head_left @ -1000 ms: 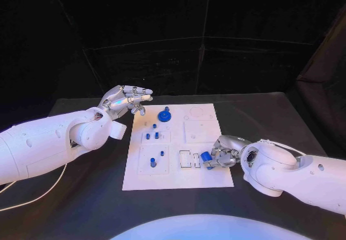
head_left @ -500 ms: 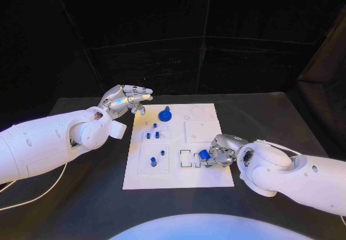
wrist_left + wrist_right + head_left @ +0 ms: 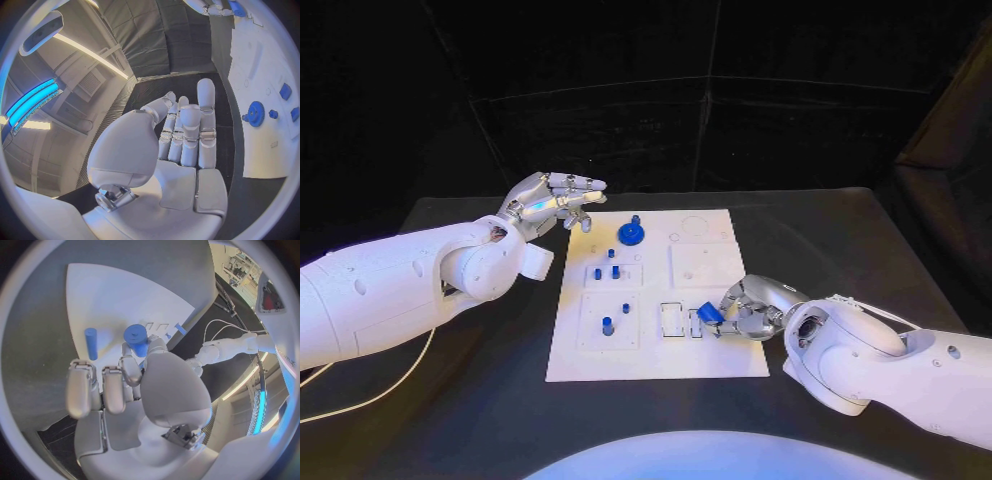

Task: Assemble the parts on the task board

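Two white arms reach over the black surface (image 3: 473, 400), one on each side of the white task board (image 3: 711, 355), which lies flat in the middle of it.

Right hand (image 3: 747, 310): positioned at the board's right edge, toward the near end. It pinches a short blue cylinder (image 3: 711, 314) between the thumb and a finger. In the right wrist view the same cylinder (image 3: 136, 339) stands at the fingertips, its round end face visible, while the remaining fingers (image 3: 80, 390) lie curled side by side, apart from it. The cylinder is held just above the board, beside the rectangular outlined slots (image 3: 678, 320) near the board's near-right portion. Whether the cylinder touches the board cannot be determined.

Left hand (image 3: 557, 200): raised beside the board's far-left corner, over the black surface. It holds nothing. In the left wrist view the fingers (image 3: 190, 132) extend straight and lie close together, with the thumb set off to one side.

Parts on the board:
- Blue gear (image 3: 630, 235), with a small knob at its far side, near the board's far end, left of centre.
- Several small blue pegs (image 3: 606, 272) standing upright in the left column, nearer than the gear.
- Two blue pegs (image 3: 606, 323) standing in the near-left panel of the board.

In the right wrist view a further blue peg (image 3: 91, 343) stands upright on the board, just beside the held cylinder and not touching it.
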Robot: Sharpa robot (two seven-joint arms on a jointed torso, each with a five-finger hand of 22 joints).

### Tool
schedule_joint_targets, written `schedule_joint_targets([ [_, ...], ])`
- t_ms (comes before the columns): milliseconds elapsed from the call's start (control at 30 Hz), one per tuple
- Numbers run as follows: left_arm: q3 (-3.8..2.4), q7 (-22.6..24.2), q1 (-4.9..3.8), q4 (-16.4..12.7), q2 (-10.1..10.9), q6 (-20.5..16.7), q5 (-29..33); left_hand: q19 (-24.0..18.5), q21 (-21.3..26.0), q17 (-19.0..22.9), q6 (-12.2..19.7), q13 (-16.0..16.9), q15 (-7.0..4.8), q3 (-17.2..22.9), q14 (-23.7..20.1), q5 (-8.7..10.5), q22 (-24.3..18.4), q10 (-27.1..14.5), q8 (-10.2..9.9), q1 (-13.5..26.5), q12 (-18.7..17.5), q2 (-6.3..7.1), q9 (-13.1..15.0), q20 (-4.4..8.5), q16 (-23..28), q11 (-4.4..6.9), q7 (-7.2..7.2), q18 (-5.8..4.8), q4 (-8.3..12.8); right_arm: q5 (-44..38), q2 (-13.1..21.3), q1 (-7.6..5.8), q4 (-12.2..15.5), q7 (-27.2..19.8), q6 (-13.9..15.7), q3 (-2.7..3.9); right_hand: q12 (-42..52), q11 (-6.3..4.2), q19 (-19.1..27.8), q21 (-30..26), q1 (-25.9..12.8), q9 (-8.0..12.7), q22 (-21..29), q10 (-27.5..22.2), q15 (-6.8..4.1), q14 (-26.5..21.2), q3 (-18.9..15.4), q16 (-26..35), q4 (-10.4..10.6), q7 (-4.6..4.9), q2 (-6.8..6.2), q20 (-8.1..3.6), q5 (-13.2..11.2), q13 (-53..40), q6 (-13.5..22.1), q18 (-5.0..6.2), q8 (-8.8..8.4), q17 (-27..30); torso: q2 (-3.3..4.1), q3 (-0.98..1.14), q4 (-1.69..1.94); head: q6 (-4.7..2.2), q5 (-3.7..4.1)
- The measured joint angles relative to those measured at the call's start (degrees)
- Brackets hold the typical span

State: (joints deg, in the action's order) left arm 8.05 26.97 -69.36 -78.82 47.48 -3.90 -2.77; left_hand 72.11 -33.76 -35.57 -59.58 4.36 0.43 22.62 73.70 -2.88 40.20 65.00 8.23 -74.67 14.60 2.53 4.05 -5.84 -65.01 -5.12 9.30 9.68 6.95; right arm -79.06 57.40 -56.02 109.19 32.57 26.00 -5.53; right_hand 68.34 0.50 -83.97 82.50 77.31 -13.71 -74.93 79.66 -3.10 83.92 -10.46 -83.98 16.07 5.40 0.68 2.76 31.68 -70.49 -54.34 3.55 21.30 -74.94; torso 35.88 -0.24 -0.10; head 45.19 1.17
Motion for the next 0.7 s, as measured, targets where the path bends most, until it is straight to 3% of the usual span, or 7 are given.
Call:
schedule_joint_targets([
  [200, 0.01, 0.0, 0.0, 0.0, 0.0, 0.0, 0.0, 0.0, 0.0, 0.0, 0.0, 0.0, 0.0, 0.0, 0.0, 0.0, 0.0, 0.0, 0.0, 0.0, 0.0, 0.0, 0.0, 0.0, 0.0, -0.02, 0.0, 0.0, 0.0, 2.6, -0.9, -0.06, 0.8, -1.9, 3.8, 0.03, -0.1, 0.0, 0.0, 0.2, 0.0, 0.0, 0.0, 0.0, -0.21, 0.2, -0.3, 0.0, 0.1, -0.01, 0.02, 0.0, 1.2, 0.0, 0.0, 0.0, -0.02, 0.0, 0.05, -0.03, 0.0, -0.01, -0.14],
  [433, 0.01, 0.0, 0.0, -0.1, -0.2, 0.0, 0.0, 0.0, 0.0, 0.0, 0.0, 0.0, 0.0, 0.0, 0.0, 0.0, 0.0, -0.2, 0.0, 0.0, 0.0, 0.0, 0.0, 0.0, 0.0, -0.21, 0.0, 0.0, 0.0, 4.0, -3.3, -0.09, 0.1, -2.9, 4.8, 0.05, -1.0, 0.0, 0.0, 0.2, -0.9, 0.0, 0.0, 0.0, -0.2, 0.2, -0.6, 0.0, 0.5, 0.24, 0.86, 0.0, 1.6, 0.5, -0.3, 0.0, -0.07, 0.0, 0.05, -0.07, 0.07, -0.03, -0.29],
  [533, 0.01, 0.0, 0.0, -0.1, -0.2, 0.0, 0.0, 0.0, 0.0, 0.0, 0.0, 0.0, 0.0, 0.0, 0.0, 0.0, 0.0, -0.2, 0.0, 0.0, 0.0, 0.0, 0.0, 0.0, 0.0, -0.21, 0.0, 0.0, 0.0, 4.3, -4.5, -0.1, -0.6, -2.9, 4.5, 0.07, -1.4, -0.03, 0.0, 0.2, -2.4, -0.1, 0.0, 0.0, -0.23, 0.2, -1.1, 0.0, 0.6, 0.46, 1.21, 0.0, 0.6, 0.7, -0.7, 0.0, -0.08, 0.0, 0.05, -0.09, 0.12, -0.02, -0.37],
  [700, 0.01, 0.0, 0.0, -0.1, -0.2, 0.0, 0.0, 0.0, 0.0, 0.0, 0.0, 0.0, 0.0, 0.0, 0.0, 0.0, 0.0, -0.2, 0.0, 0.0, 0.0, 0.0, 0.0, 0.0, 0.0, -0.21, 0.0, 0.0, 0.0, 4.3, -6.0, -0.1, -1.8, -2.1, 3.4, 0.07, -2.5, -0.54, 0.0, 0.2, -4.9, -1.2, 0.0, -0.3, -0.62, 0.2, -2.3, 0.0, 0.6, -0.01, 1.52, -0.02, -1.6, 1.2, -2.4, 0.0, 0.01, 0.3, 0.05, -0.09, 0.12, -0.05, -0.51],
])
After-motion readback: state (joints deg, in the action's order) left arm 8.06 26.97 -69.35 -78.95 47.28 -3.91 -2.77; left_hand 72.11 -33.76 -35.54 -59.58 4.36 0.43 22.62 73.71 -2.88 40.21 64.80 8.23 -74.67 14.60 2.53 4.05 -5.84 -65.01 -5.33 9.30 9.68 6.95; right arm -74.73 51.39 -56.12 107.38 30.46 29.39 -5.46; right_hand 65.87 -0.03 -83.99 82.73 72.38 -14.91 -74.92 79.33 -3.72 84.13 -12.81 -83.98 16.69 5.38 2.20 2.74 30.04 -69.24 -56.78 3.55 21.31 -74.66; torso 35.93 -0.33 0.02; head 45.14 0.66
